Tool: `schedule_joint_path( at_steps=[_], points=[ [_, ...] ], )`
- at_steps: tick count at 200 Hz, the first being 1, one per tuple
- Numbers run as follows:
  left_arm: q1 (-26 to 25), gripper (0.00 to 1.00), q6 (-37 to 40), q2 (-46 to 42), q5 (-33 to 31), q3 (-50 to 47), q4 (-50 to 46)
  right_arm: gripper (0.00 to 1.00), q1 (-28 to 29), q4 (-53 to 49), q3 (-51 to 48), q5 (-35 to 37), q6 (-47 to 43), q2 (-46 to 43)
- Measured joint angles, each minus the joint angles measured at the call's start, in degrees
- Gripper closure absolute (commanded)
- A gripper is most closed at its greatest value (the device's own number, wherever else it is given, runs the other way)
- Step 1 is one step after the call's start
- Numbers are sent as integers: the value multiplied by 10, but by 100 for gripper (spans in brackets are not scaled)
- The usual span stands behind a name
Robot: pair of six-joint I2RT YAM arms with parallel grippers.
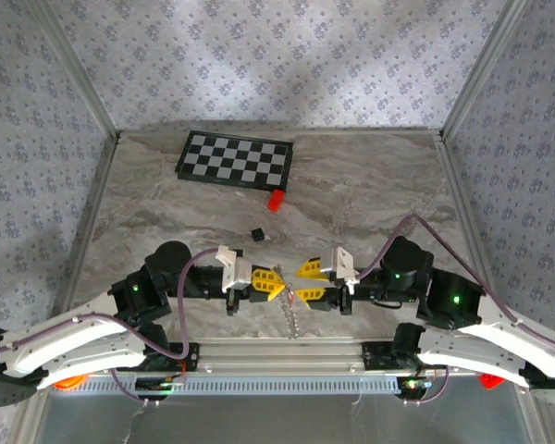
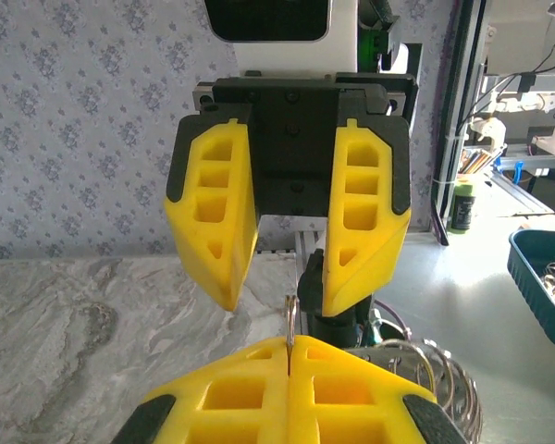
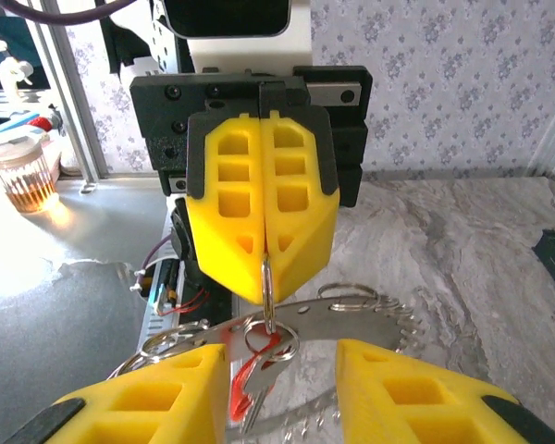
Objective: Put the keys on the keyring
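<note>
The keyring (image 3: 370,319) is a silvery toothed band carrying several split rings; in the top view it dangles as the keyring (image 1: 294,319) below the two grippers. My left gripper (image 3: 266,264) is shut on one thin upright ring of it, seen edge-on at my left gripper (image 2: 289,344). A small ring threaded on that upright ring carries the keys (image 3: 254,384), a silver blade with a red piece. My right gripper (image 3: 282,356) faces the left one, open, with its fingers either side of the hanging keys and not touching them. The pair meet at my left gripper (image 1: 279,282) and my right gripper (image 1: 302,282).
A checkerboard mat (image 1: 236,159) lies at the back, with a red block (image 1: 276,200) and a tiny black cube (image 1: 256,234) in front of it. Off the table stand a dark green bin (image 2: 541,277) holding rings and a glass jar (image 3: 23,176).
</note>
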Motion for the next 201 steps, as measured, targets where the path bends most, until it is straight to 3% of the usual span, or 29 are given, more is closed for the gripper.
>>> schedule_joint_path(
  at_steps=[49,123,154,201],
  points=[
    [0,100,-1,7,1,-2,12,74,0,26,-9,-3,3,12],
    [0,100,-1,11,-5,-2,17,99,0,34,-11,-10,10,14],
    [0,82,6,11,-29,4,-22,100,0,9,-9,3,2,20],
    [0,77,27,11,-76,51,-128,100,7,-108,71,52,-22,74]
  ],
)
